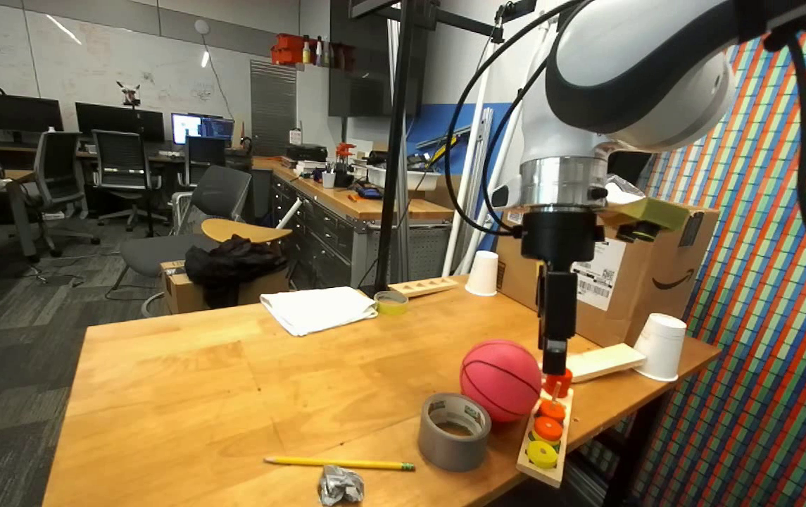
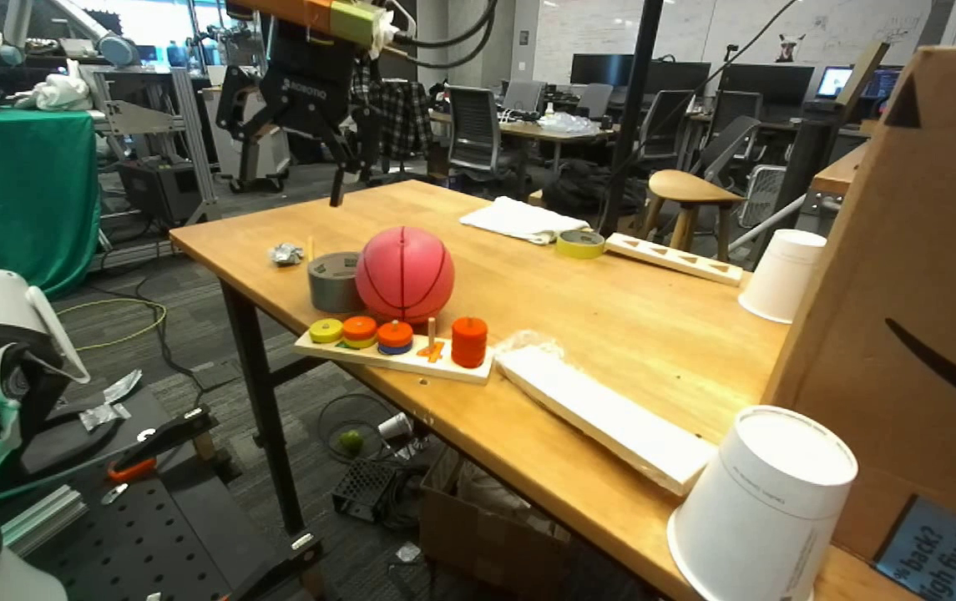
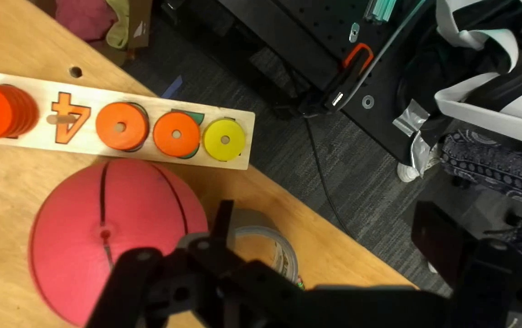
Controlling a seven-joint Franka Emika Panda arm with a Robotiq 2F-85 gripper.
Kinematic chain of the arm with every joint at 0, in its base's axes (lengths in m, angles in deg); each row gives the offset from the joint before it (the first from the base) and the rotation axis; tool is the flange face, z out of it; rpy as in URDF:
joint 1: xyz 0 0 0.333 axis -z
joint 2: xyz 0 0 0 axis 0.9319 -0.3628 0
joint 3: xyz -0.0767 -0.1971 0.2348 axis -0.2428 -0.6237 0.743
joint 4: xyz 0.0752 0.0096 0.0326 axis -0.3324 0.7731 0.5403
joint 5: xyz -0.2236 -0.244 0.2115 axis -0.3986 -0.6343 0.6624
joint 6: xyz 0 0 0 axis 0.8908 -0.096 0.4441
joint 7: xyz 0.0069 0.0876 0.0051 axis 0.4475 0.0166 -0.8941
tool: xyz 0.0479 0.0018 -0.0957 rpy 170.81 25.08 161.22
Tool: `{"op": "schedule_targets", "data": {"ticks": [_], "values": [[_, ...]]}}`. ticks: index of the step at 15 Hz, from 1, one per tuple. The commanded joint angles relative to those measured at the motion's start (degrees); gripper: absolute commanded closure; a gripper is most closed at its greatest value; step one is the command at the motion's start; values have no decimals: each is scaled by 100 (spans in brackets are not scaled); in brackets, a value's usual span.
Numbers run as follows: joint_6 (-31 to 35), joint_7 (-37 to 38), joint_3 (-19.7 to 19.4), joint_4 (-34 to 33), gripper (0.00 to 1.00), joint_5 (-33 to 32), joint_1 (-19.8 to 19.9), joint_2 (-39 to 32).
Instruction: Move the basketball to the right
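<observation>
The basketball, a pinkish-red ball with dark seams, rests on the wooden table in both exterior views (image 1: 500, 380) (image 2: 405, 274). It fills the lower left of the wrist view (image 3: 101, 228), partly covered there by a finger linkage. The grey tape roll (image 1: 438, 443) stands right beside it, also in an exterior view (image 2: 331, 284). My gripper (image 2: 292, 177) is open with nothing between its fingers, held above table height. In the wrist view, the jaws (image 3: 326, 218) span the tape roll's side and the table edge, with the ball outside the left finger.
A wooden board with coloured rings (image 2: 398, 361) lies against the ball's side near the table edge. A pale plank (image 2: 603, 417), white cups (image 2: 766, 501) and a cardboard box (image 1: 635, 282) stand along one side. A pencil (image 1: 339, 464) and crumpled foil (image 1: 341, 486) lie near the tape.
</observation>
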Motion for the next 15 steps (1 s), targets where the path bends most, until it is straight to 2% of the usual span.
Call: {"op": "schedule_targets", "data": {"ticks": [1,4,7,11,15], "values": [[274,197,56,329,0,330,-143,4],[515,114,143,585,0,728,-357,69],[1093,42,366,756,0,1079,-666,50],[1684,19,549,889,0,1074,-899,-328],[1879,-65,518,783,0,986,-859,-877]]}}
